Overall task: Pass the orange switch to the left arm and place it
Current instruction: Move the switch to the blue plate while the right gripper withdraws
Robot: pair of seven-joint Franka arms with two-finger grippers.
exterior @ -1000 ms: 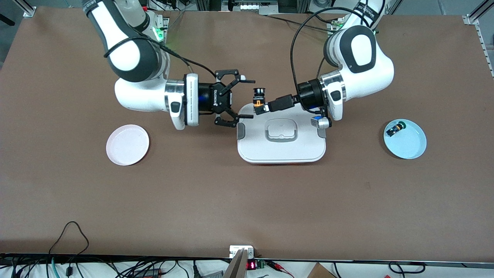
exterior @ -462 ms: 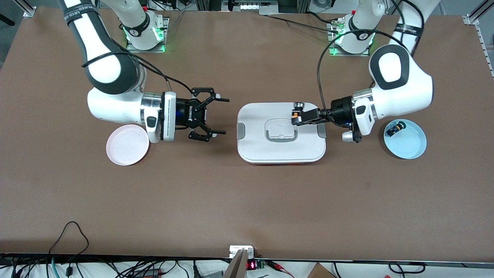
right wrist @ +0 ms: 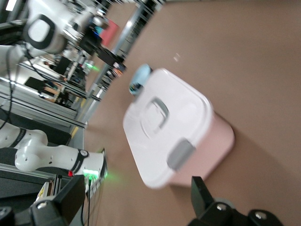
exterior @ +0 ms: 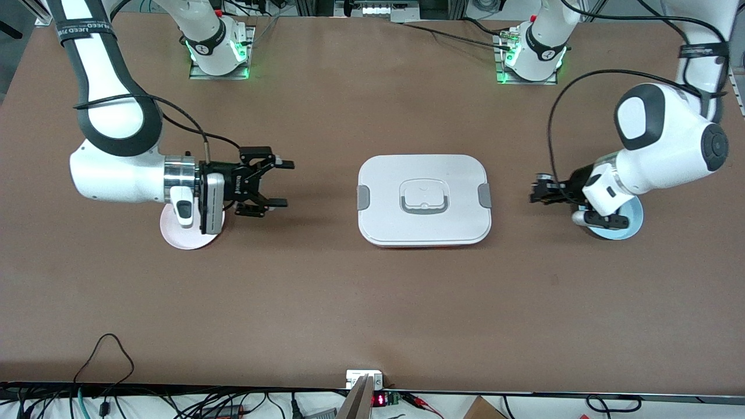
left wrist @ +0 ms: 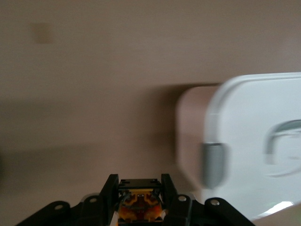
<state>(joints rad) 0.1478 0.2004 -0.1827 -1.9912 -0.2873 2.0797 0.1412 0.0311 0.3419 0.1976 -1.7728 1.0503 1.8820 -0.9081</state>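
Two white robot arms with black joints are deployed at a brown table, one at each end of a large white rounded-rectangular plastic box (exterior: 424, 199) with grey side clips, which sits at the centre of the front view.

The left gripper (exterior: 535, 192), at centre right of the front view, hangs between the box and a pale blue round plate (exterior: 632, 224), apart from both. Its fingers (left wrist: 111, 192) are closed tight on the tiny orange switch (left wrist: 138, 203); the tan and orange body shows clamped between them at the bottom centre of the left wrist view. The box lies toward the right edge of that view, untouched.

The right gripper (exterior: 280, 184), at centre left of the front view, hangs over bare table between the box and a pale pink round plate (exterior: 187, 234). Its jaws stand wide apart and hold nothing. The wrist of that arm covers much of the pink plate.

The right wrist view shows the box (right wrist: 173, 130) tilted across the middle of the frame.
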